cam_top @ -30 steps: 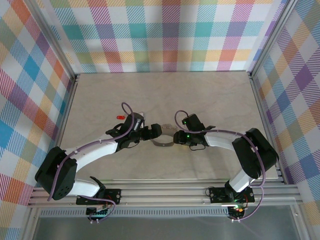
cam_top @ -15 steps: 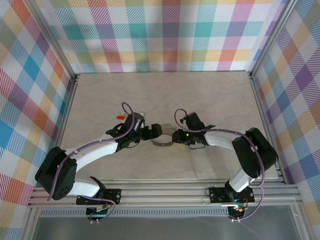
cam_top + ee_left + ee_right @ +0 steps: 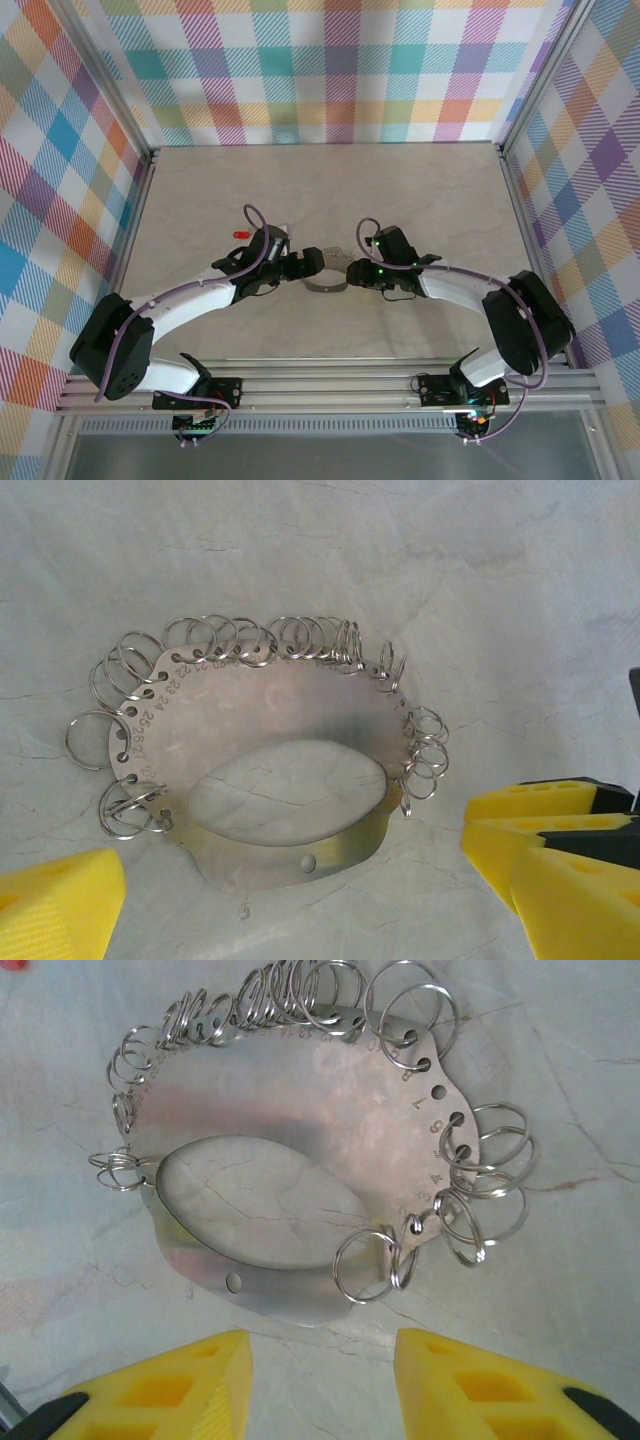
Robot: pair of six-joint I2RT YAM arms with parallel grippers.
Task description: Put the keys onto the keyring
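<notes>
Left wrist view: my left end effector (image 3: pixel 292 840) is spread wide at the keyring (image 3: pixel 290 705) on the tabletop (image 3: pixel 500 580); my right end effector (image 3: pixel 318 1345) is only part open, empty.

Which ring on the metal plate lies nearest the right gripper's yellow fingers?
The ring at the row's lower right end, lying flat over the plate beside its oval cut-out; the others fan along the side and far edges.
</notes>
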